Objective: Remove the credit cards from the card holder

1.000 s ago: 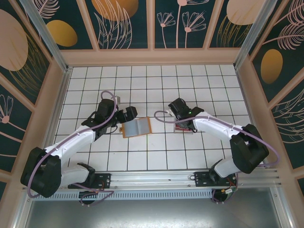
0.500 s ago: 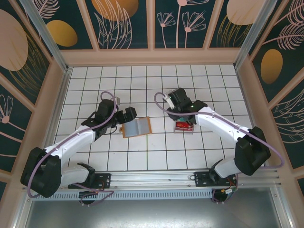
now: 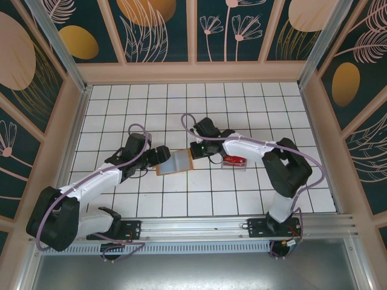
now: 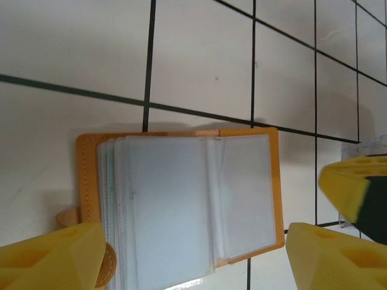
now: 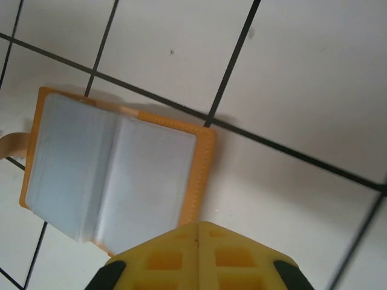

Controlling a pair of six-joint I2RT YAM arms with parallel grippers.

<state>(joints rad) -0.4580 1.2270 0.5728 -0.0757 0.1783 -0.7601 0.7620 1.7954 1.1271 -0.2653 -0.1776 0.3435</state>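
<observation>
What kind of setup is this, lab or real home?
Likely a lab test cell, not a home: white gridded table, botanical-print wall panels boxing it in, left arm and right arm bolted to an aluminium rail.

I note the right gripper (image 3: 195, 148) has swung left from the clear box (image 3: 234, 161) to the card holder (image 3: 175, 162), its jaws now closed.

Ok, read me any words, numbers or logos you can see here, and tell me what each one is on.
No text can be read anywhere.
card holder: the clear pockets look blank, and there is no stamp on the orange border.
clear box: pale marks on the red contents, too small to read.
table and wall panels: only grid lines and plant patterns, no writing.
</observation>
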